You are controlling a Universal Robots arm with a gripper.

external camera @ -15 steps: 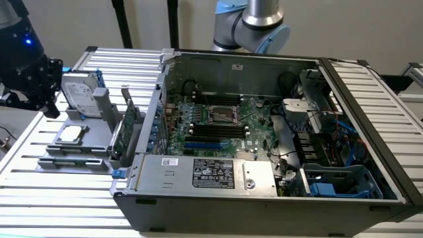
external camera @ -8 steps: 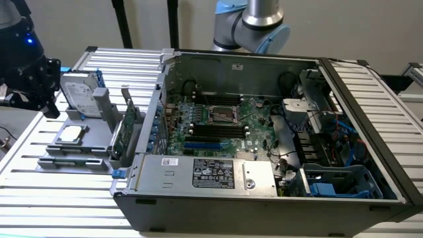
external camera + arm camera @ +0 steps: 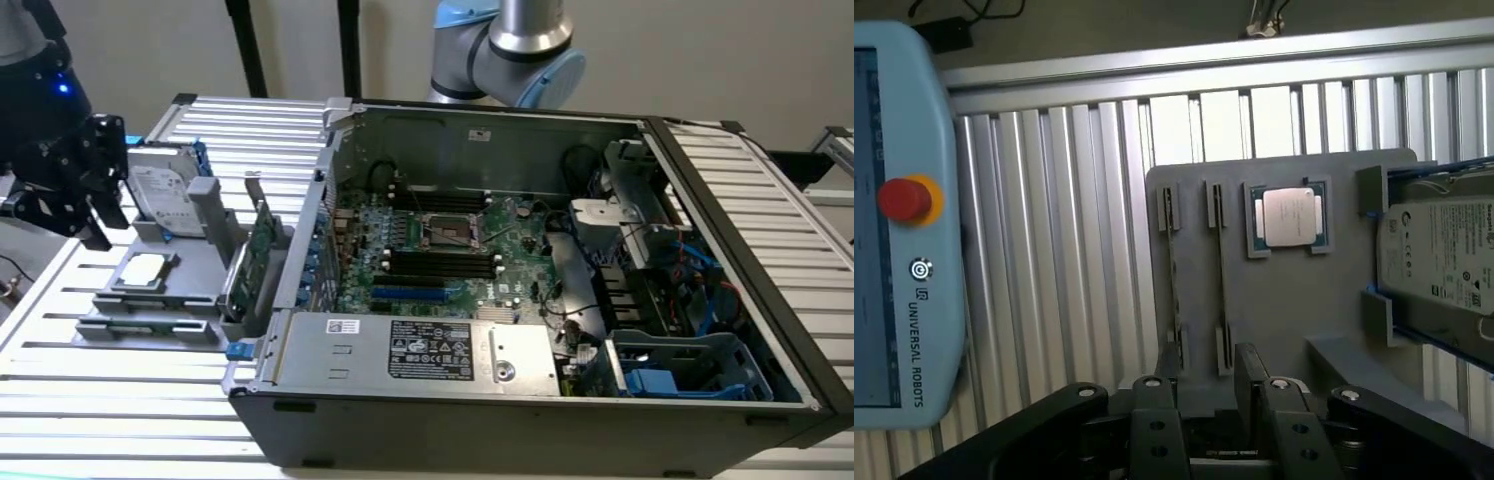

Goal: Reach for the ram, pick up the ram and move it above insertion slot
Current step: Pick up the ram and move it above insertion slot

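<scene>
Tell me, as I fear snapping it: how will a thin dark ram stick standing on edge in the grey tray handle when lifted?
Long and slim, such a ram stick is probably light but apt to flex if gripped at one end. Held on edge by the grey tray's end clips, it may tip if nudged.

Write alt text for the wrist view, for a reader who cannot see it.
The open, empty tool hangs over a grey holder tray on a slatted metal table. The tray holds a processor chip and a hard drive with blue rails; a pendant with a red button lies beside it.
</scene>
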